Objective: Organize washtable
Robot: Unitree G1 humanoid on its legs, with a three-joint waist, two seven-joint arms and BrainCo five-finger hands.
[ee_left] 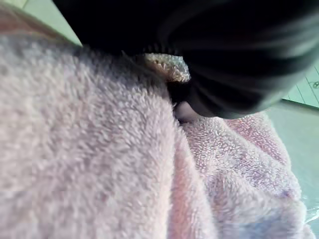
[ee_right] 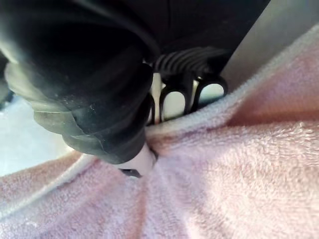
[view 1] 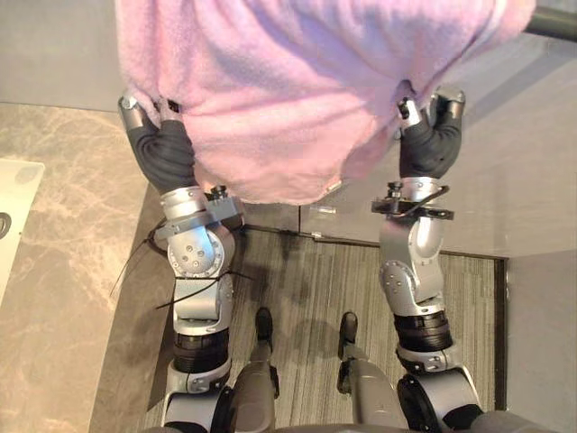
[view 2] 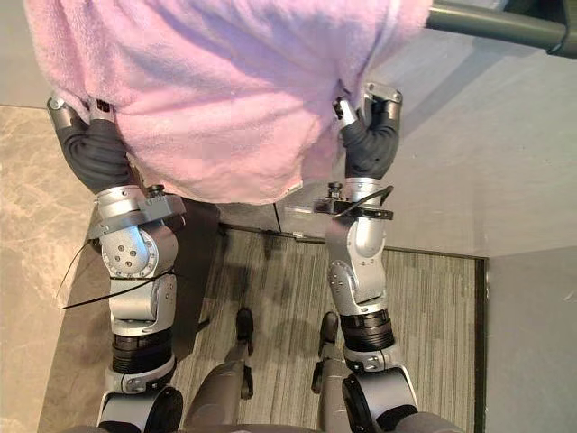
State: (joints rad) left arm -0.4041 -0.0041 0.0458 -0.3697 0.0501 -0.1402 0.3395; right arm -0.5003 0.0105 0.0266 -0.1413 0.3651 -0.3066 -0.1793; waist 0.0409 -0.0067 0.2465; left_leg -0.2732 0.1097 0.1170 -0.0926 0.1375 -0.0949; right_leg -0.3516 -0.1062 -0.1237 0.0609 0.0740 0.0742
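Up near rail point(view 2: 496, 25): holding pink towel point(view 1: 297, 81) spread, left hand point(view 1: 149, 126) and right hand point(view 1: 437, 122) clamped on its edges. Hanging step, likely; next needs draping over rail.

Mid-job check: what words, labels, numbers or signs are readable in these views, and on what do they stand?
No text can be read in any view.
Pink towel: plain pile with no print. A small pale tab at its lower hem is too small to read.
Left hand and right hand, both gripping the pink towel: no markings show.
Dark bar and marbled counter: no markings show.
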